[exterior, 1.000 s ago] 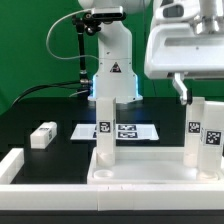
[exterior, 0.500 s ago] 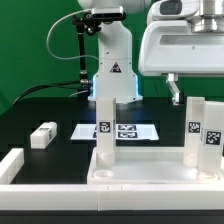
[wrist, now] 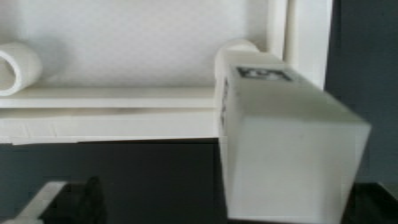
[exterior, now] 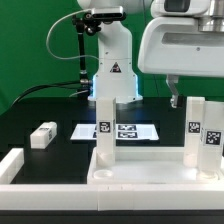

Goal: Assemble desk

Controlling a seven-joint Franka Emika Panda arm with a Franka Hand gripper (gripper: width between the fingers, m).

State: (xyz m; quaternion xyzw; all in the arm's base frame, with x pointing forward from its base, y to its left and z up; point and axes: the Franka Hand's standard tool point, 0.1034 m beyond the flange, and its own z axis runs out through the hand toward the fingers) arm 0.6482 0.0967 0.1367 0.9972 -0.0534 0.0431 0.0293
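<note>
Three legs [exterior: 104,125] upright in the upturned tabletop [exterior: 140,165], presumably seated in sockets, fourth leg [exterior: 43,135] loose alongside awaiting pickup, fingers [exterior: 174,95] spread apart, empty, near the exterior view's right pair.

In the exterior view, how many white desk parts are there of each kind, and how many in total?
tabletop panel: 1
upright legs: 3
loose leg, lying flat: 1
Total: 5
</note>
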